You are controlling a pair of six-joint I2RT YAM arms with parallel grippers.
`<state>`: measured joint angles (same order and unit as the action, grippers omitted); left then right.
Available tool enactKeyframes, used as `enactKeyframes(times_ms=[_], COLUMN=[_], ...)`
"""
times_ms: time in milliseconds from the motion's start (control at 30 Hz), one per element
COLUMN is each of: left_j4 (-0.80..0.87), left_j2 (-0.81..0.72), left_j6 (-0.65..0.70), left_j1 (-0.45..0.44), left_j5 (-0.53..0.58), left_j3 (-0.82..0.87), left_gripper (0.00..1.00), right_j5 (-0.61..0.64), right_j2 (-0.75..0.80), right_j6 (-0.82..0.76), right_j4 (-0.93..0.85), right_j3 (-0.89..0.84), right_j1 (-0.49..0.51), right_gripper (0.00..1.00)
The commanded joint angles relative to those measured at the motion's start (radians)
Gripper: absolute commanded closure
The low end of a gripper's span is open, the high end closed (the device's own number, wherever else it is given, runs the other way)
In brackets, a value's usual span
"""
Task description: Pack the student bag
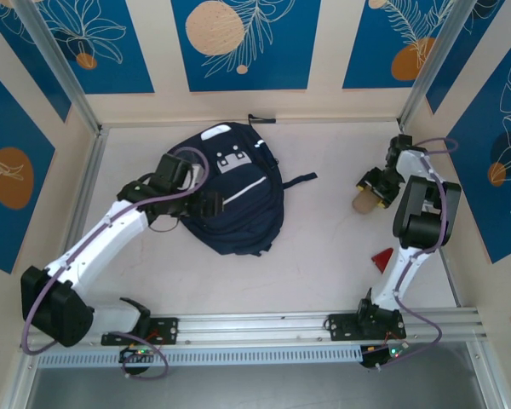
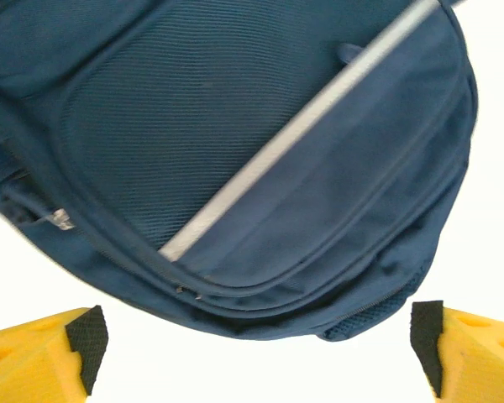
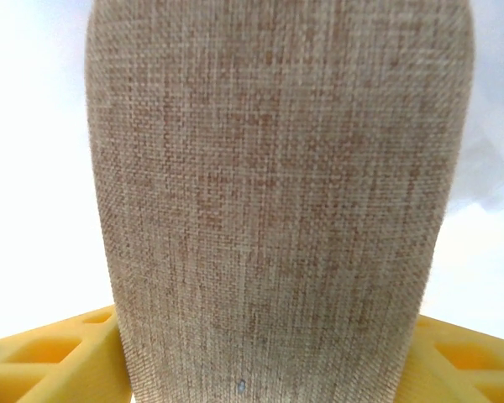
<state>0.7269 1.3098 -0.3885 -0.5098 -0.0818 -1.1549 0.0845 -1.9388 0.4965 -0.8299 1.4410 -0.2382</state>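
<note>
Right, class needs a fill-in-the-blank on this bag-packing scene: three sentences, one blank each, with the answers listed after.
1. The left gripper, above the student bag, has its jaws ____.
2. Of the two grippers, the ____ one is closing on the beige woven pouch.
3. The small triangular piece lying on the right side of the table is coloured ____.
Missing words: open; right; red.

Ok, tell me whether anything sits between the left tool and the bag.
Nothing visible does. The left tool hangs open above the bag, just air between its pads and the fabric. The right tool is closing on a tan pouch well aside.
</note>
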Motion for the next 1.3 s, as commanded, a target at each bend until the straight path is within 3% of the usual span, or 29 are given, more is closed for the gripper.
enactKeyframes(times_ms=[0, 267, 600, 700, 800, 933, 1267], left_j4=[0.032, 0.08, 0.132, 0.147, 0.132, 0.096, 0.013], left_j2=[0.069, 0.325, 0.563, 0.59, 0.583, 0.515, 0.335], left_j6=[0.104, 0.352, 0.457, 0.461, 0.451, 0.444, 0.366], left_j1=[-0.088, -0.227, -0.234, -0.234, -0.235, -0.235, -0.234], left_j5=[0.073, 0.197, 0.326, 0.375, 0.417, 0.405, 0.293], left_j3=[-0.075, -0.243, -0.399, -0.43, -0.445, -0.446, -0.52], left_gripper=[0.11, 0.34, 0.51, 0.62, 0.85, 1.0, 1.0], right_j5=[-0.1, -0.182, -0.209, -0.21, -0.212, -0.233, -0.389], right_j2=[0.139, 0.318, 0.391, 0.393, 0.41, 0.449, 0.566], right_j6=[0.027, 0.057, 0.076, 0.08, 0.083, 0.082, 0.129], right_j4=[0.028, 0.056, 0.066, 0.068, 0.067, 0.053, 0.056], right_j3=[-0.053, -0.184, -0.253, -0.26, -0.267, -0.268, -0.267], right_j1=[0.066, 0.209, 0.295, 0.312, 0.319, 0.324, 0.415], right_gripper=[0.32, 0.33, 0.35, 0.36, 0.36, 0.36, 0.36])
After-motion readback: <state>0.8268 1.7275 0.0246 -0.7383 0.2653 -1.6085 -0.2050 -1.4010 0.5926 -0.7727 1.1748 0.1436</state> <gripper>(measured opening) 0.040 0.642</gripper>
